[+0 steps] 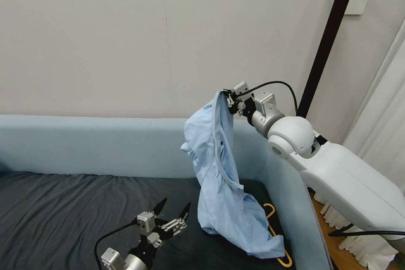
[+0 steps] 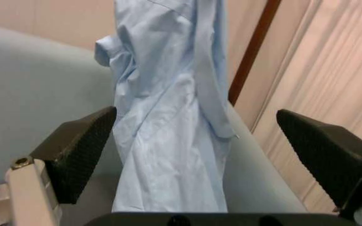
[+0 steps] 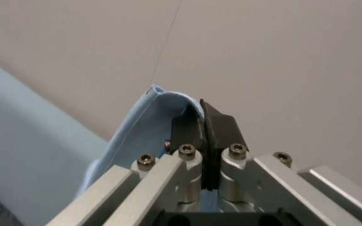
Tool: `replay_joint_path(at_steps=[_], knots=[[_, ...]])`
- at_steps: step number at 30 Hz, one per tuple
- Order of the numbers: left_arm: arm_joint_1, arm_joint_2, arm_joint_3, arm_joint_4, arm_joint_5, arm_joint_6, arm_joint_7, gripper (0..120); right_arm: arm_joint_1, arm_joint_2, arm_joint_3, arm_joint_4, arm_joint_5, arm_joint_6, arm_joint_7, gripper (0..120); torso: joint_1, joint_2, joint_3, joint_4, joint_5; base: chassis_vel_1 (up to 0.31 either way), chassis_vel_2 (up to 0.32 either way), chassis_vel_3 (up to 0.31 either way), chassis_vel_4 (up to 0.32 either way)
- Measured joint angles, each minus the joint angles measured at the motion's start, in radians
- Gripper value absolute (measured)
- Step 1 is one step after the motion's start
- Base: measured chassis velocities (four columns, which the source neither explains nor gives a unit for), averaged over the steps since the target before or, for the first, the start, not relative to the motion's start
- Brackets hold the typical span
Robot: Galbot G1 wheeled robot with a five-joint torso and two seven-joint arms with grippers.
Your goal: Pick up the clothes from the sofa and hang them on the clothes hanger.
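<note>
A light blue shirt [image 1: 218, 175] hangs in the air above the sofa's right end, its lower hem resting on the dark seat. My right gripper [image 1: 229, 100] is shut on the shirt's top edge [image 3: 159, 96], high near the wall. A yellow hanger [image 1: 276, 229] lies on the seat, partly under the shirt's hem. My left gripper [image 1: 172, 214] stands open low over the seat, just left of the hanging shirt [image 2: 171, 113], with nothing between its black fingers [image 2: 80, 150].
The pale blue sofa back [image 1: 95, 147] runs along the wall, with the armrest [image 1: 294, 213] at the right. A dark rack pole [image 1: 326, 42] rises at the right, beside white curtains [image 1: 380, 124]. The dark seat cushion [image 1: 57, 219] stretches to the left.
</note>
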Motion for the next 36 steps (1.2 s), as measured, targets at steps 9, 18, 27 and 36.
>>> replay_joint_path(at_steps=[9, 18, 27, 36], knots=[[-0.071, 0.003, -0.019, 0.024, 0.022, 0.003, -0.015, 100, 0.107, 0.118, -0.068, -0.05, 0.015, -0.036, 0.084, 0, 0.0, 0.0, 0.0, 0.0012, -0.0005, 0.0, 0.0, 0.0, 0.0], [-0.191, -0.024, 0.035, 0.118, -0.002, 0.014, -0.022, 100, 0.085, 0.159, -0.093, -0.071, 0.002, -0.04, 0.105, 0, 0.0, 0.0, 0.0, 0.0003, -0.0001, 0.0, 0.0, 0.0, 0.0], [-0.298, -0.048, 0.104, 0.214, -0.09, 0.071, -0.032, 100, 0.078, 0.17, -0.098, -0.082, 0.001, -0.029, 0.104, 0, 0.0, 0.0, 0.0, 0.0003, 0.0, 0.0, 0.0, 0.0, 0.0], [-0.407, -0.07, 0.194, 0.295, -0.145, 0.1, -0.061, 100, 0.069, 0.177, -0.097, -0.093, -0.001, -0.025, 0.094, 0, 0.0, 0.0, 0.0, 0.0002, 0.0001, 0.0, 0.0, 0.0, 0.0]])
